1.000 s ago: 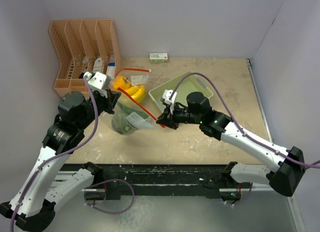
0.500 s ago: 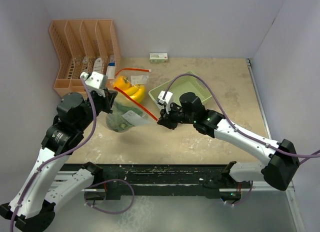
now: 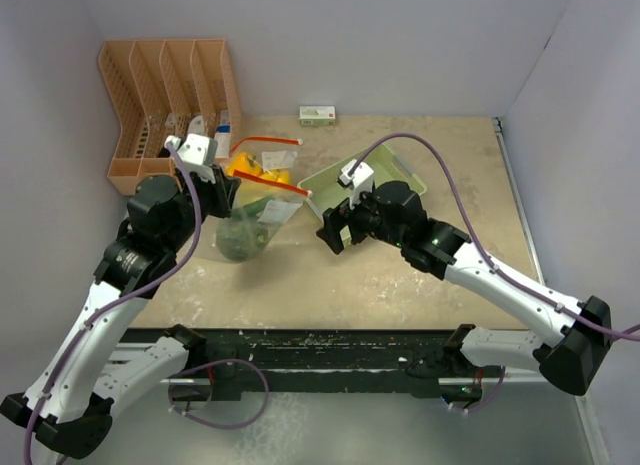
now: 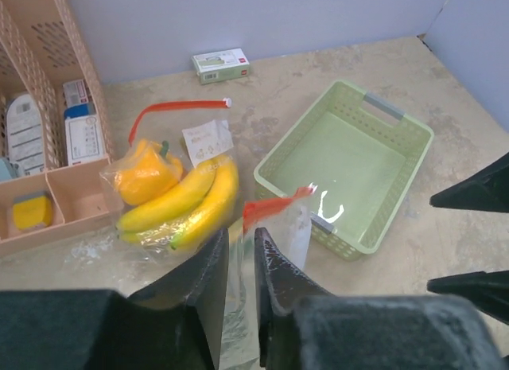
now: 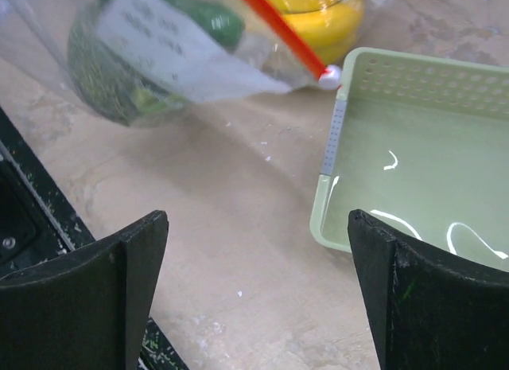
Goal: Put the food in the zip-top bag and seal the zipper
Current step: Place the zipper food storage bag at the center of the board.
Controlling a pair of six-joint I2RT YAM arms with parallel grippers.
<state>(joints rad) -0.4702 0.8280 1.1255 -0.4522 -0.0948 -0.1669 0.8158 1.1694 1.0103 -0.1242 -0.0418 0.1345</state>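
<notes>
Top external view: on the table (image 3: pixel 400 275), the basket (image 4: pixel 350 159) lies by the right arm, and two clear bags are between it and the rack (image 3: pixel 165 95). The nearer bag (image 5: pixel 207 68) holds the broccoli (image 5: pixel 103 75) and the cucumber (image 5: pixel 203 18). The second bag (image 4: pixel 205 139), just behind it, holds the bananas (image 4: pixel 187 207) and the bell pepper (image 4: pixel 143 171). The small white box cannot be made out. The left claw (image 4: pixel 242 243) is starting to open on the nearer bag's film at one end of its mouth. The right claw (image 5: pixel 256 219) stands spread wide with nothing between its fingers. It is near the far end of the red zipper (image 5: pixel 278 32), where the white slider (image 5: pixel 328 75) sits just beside the basket rim. Sealing looks to be the step in hand and is probably close to done on this bag, though whether the strip is shut along its whole length is unclear. Next, the left claw would need to ease further apart without dragging the bag.
</notes>
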